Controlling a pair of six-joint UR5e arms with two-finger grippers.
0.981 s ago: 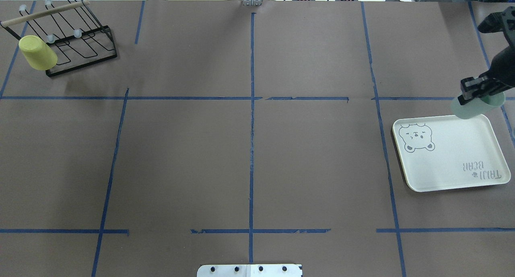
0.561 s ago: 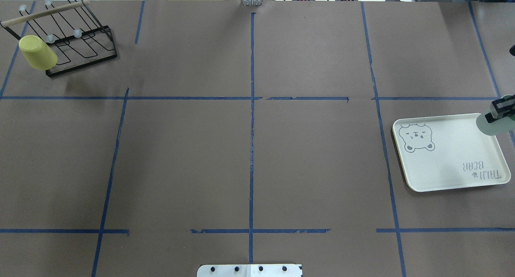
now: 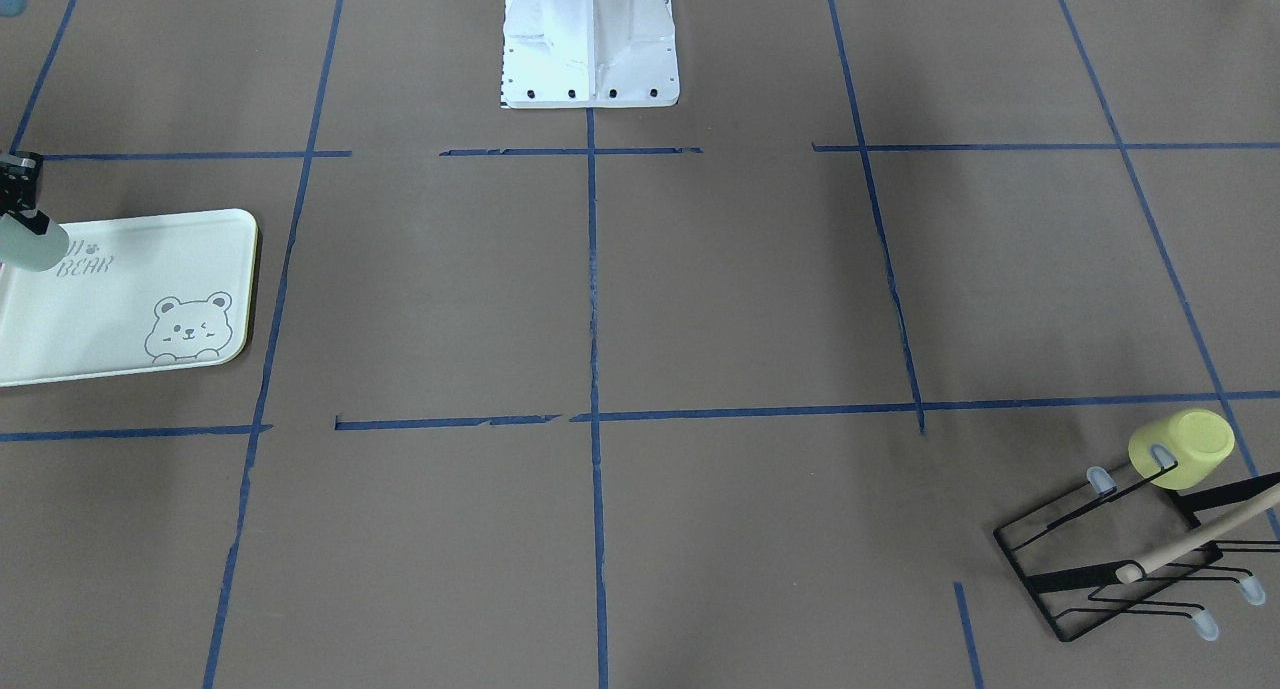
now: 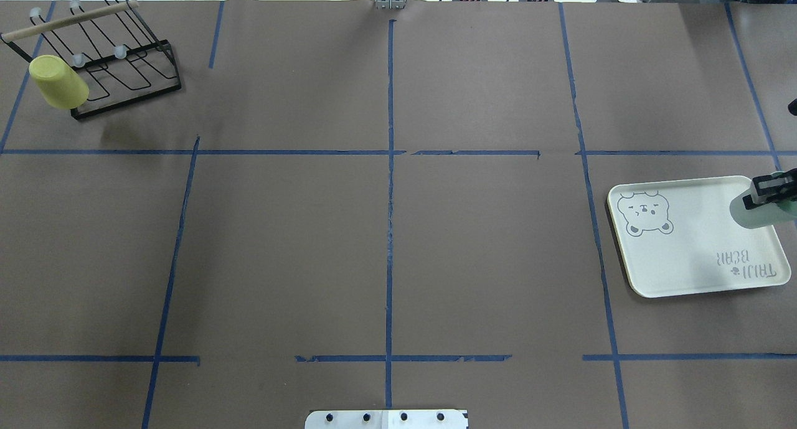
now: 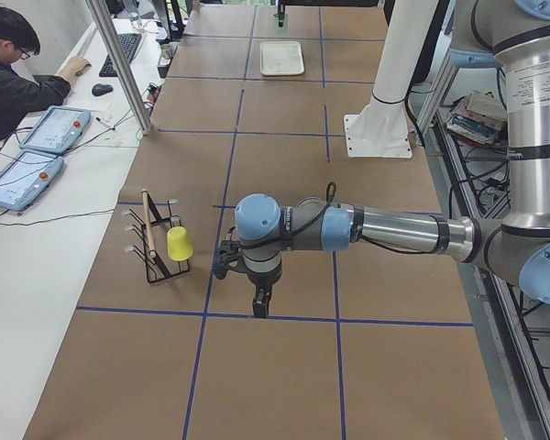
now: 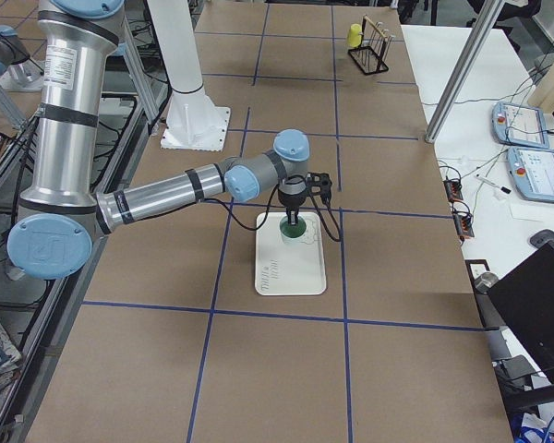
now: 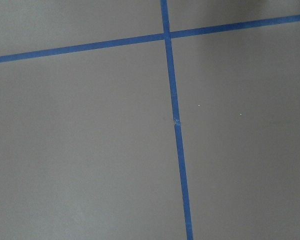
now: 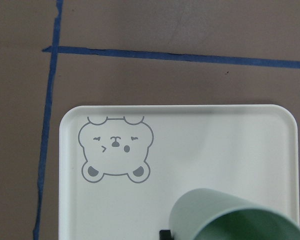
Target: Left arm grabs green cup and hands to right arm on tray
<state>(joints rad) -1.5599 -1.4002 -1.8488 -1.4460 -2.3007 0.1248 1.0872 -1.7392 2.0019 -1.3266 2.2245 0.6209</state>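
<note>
My right gripper (image 4: 772, 188) is shut on the rim of the pale green cup (image 4: 755, 211) and holds it over the far right corner of the tray (image 4: 685, 254). The cup hangs mouth-up, slightly tilted; I cannot tell whether it touches the tray. The front-facing view shows the cup (image 3: 30, 245) at the left edge, over the tray (image 3: 110, 309). The right wrist view shows the cup's mouth (image 8: 235, 215) above the tray (image 8: 190, 145) with the bear drawing. My left arm shows only in the exterior left view, its gripper (image 5: 261, 302) pointing down above bare table; I cannot tell whether it is open or shut.
A yellow cup (image 4: 58, 81) hangs on a black wire rack (image 4: 124, 68) at the table's far left corner. The robot base (image 3: 590, 39) stands at the near middle edge. Blue tape lines cross the brown table. An operator (image 5: 18, 82) sits beside the table.
My right gripper has carried the green cup from beyond the tray's far edge to the right and toward the robot, so that it now hangs over the tray's far right corner.
</note>
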